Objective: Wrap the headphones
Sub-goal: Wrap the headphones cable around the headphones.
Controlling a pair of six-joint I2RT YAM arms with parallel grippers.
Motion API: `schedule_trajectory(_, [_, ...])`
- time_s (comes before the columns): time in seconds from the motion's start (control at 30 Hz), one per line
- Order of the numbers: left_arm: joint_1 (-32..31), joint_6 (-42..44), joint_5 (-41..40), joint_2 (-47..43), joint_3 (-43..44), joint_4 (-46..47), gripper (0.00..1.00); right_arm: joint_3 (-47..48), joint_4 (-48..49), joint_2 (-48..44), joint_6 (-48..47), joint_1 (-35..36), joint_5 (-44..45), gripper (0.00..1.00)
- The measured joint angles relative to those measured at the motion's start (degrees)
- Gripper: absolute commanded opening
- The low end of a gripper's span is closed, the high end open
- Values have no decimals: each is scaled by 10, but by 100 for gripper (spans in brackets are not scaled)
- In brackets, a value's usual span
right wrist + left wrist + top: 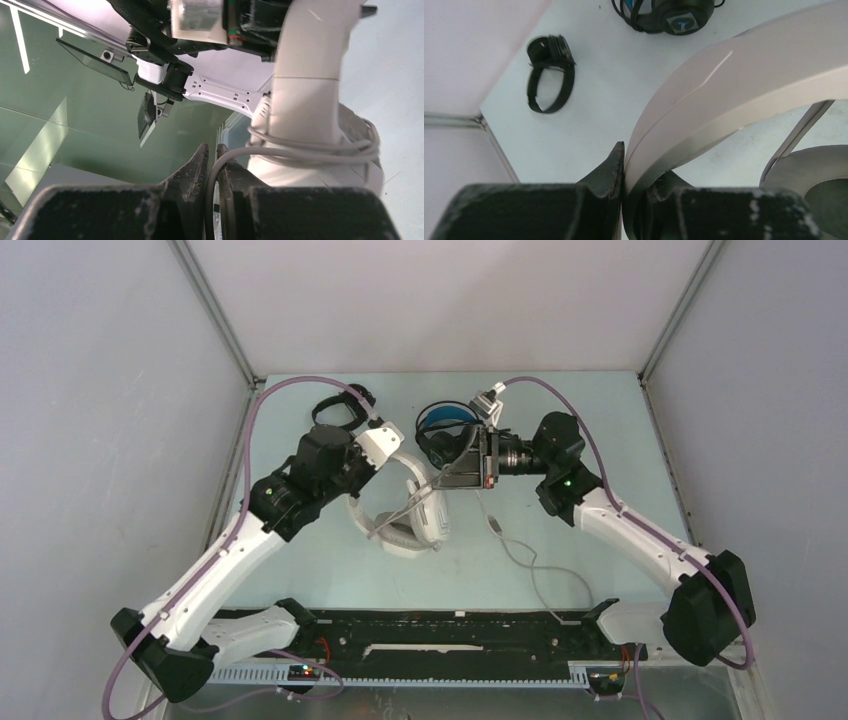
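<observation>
The left gripper (624, 170) is clenched on the headband (734, 85) of the white headphones (415, 525), its jaws pressed flat against both faces of the band. That looks meant to pin the headset in place so that winding cannot drag it about. Facing it from the other side, the right gripper (212, 165) has its jaws drawn close around the cable (320, 149), which runs up through the narrow slot between them. A grip that light would guide the cord rather than crush it. From there the cable loops in a few turns around the stem just above the ear cup (310, 180), so the wrap seems partly done. In the overhead view the white pair is held up above mid-tabletop (330, 570) between the two arms, with a loose tail of cord (520, 555) trailing toward the near right, not yet wound. Farther back, apart from the work, lie the small black headset (549, 75) and the black pair with the blue headband (445, 425), neither touched by a gripper.
</observation>
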Motion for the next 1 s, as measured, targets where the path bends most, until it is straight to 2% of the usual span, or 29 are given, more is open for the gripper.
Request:
schedule_trajectory(0.53, [0,-174,-71,72,34,-67,0,75,-61,73,-50,46,42,17])
schedule_trajectory(1.0, [4,-382,-166,96,62,-93,0,158,-216,93,-210,104,152,17])
